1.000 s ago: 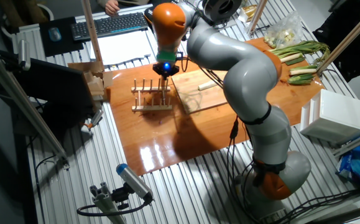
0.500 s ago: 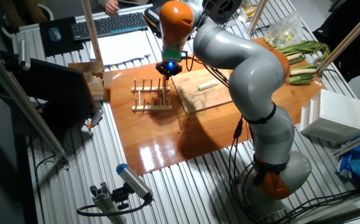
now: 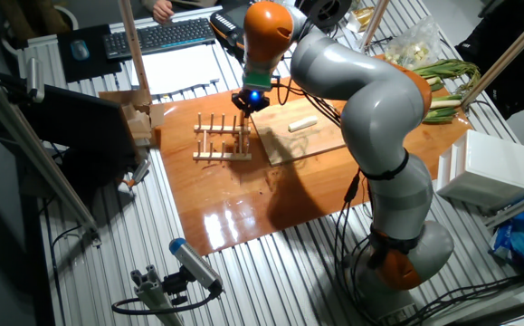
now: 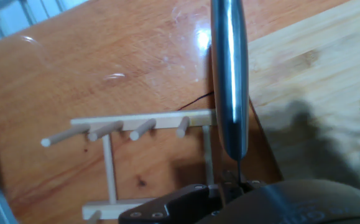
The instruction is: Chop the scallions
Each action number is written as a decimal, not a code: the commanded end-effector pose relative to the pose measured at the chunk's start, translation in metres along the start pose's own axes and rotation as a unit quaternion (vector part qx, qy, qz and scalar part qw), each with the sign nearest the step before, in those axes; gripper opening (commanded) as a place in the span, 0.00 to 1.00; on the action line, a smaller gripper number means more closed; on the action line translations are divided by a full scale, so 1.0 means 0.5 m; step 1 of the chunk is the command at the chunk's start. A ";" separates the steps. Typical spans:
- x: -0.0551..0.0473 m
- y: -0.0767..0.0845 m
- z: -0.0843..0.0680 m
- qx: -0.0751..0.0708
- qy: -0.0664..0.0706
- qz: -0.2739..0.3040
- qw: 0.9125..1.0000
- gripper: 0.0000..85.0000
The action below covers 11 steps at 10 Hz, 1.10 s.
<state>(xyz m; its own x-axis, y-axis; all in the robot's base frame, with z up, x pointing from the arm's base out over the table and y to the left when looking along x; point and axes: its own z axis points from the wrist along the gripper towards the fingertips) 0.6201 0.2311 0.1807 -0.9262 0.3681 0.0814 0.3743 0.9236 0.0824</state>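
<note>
Above the wooden rack [image 3: 223, 140], claw [image 3: 252, 105] clamps a knife [image 4: 229, 74]; no legible writing.

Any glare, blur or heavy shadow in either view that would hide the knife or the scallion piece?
Fixed view: bright glare on the glossy orange-brown wooden tabletop near its front edge; the short pale scallion stalk stays clear. Hand view: the long steel knife handle is soft and close, a highlight sits beside it, a dark shadow falls on the light wooden cutting board, and the scallion is cut off at the right edge.

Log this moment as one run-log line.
phase: carrying knife | gripper: shut on knife | position: above peg rack, beside cutting board | scallion piece: uncut on board
</note>
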 end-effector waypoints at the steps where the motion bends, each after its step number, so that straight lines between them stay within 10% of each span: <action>1: 0.002 0.005 -0.001 -0.002 0.002 0.003 1.000 0.00; 6: 0.001 0.011 0.001 0.024 -0.006 0.008 1.000 0.00; 9: 0.001 0.011 0.001 0.014 -0.058 0.012 0.998 0.00; 11: 0.001 0.011 0.001 0.016 -0.049 0.010 0.999 0.00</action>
<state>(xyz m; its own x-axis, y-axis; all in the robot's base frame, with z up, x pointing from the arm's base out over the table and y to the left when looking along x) 0.6220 0.2365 0.1804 -0.9184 0.3956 -0.0086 0.3949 0.9177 0.0438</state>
